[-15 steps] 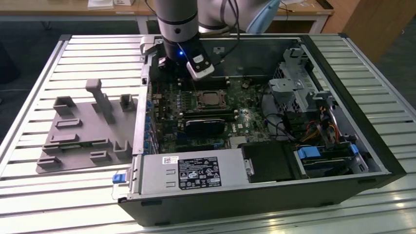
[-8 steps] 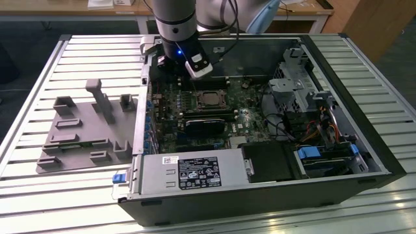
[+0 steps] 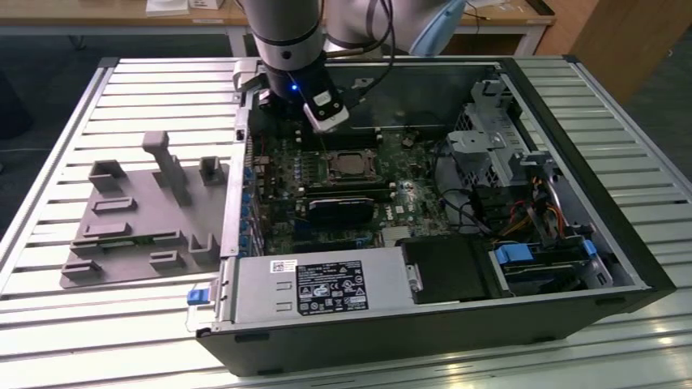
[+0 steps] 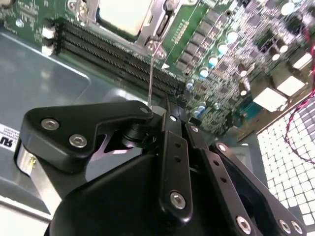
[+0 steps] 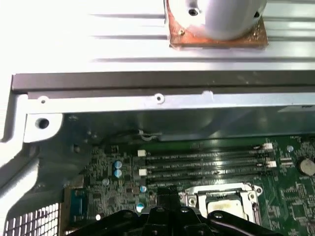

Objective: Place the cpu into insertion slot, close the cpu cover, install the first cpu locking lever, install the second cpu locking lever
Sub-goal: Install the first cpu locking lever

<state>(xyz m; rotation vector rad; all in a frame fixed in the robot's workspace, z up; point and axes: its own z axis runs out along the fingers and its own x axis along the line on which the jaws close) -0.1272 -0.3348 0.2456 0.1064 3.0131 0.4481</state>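
Second wrist view puts your pincer [image 4: 170, 101] right in front, its black fingers pressed together at the tip, pinching nothing you can make out. A thin locking lever [image 4: 150, 73] stands just beside that tip and runs away to a corner of the cpu cover [image 4: 158, 24]; you cannot tell whether the tip touches it. Past it, the silvery cover lies down around the cpu [image 4: 123, 12], whose pale metal face shows through the window, flat on the green motherboard [image 4: 231, 64]. Long black memory slots [image 4: 113, 54] run just beside the cover. In the exterior view the arm hangs over the board with the pincer near the cpu, all inside an open computer case [image 3: 433, 324] lying on the slatted table [image 3: 162, 89]. A grey moulded fixture [image 3: 141, 219] sits on the table at the exterior view's left of the case.
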